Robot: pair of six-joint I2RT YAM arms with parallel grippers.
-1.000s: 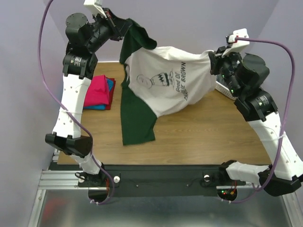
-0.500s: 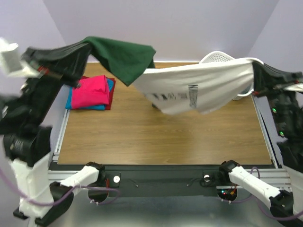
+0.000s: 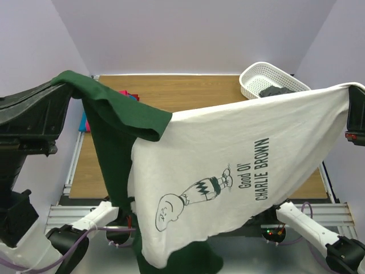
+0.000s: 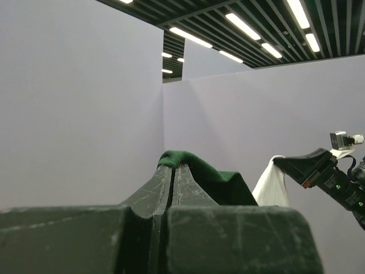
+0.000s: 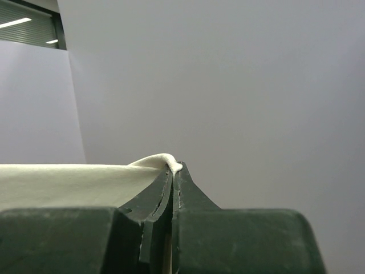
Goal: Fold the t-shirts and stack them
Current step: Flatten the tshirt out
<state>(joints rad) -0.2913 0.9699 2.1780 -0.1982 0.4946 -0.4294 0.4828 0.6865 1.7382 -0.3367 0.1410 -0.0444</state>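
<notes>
Stretching a white cloth t-shirt with dark green sleeves and a black Charlie Brown cartoon print across the middle of the top view, from upper left to the right edge. Held high above the brown wooden table and close under the camera, touching nothing below. Print facing up; lower hem and one green sleeve drooping off the bottom centre of the frame.

Pinched at the upper left by the black two-finger left gripper, clamped tight on a bunched fold of green sleeve. Pinched at the right edge by the black two-finger right gripper, likewise squeezed closed, here on a thin fold of white cloth.

Moments ago, hung bunched at the back of the table with a green sleeve trailing on the wood; then swept upward. Now raised, pulled wide and drawn toward the near edge. Probably a shake-out to flatten the cloth before laying it down, so no fold made yet and the stacking still ahead.

Further out, at upper left behind the green sleeve, only slivers of a folded magenta and blue shirt stack. At upper right, a white plastic lattice basket with a dark crumpled item inside.
</notes>
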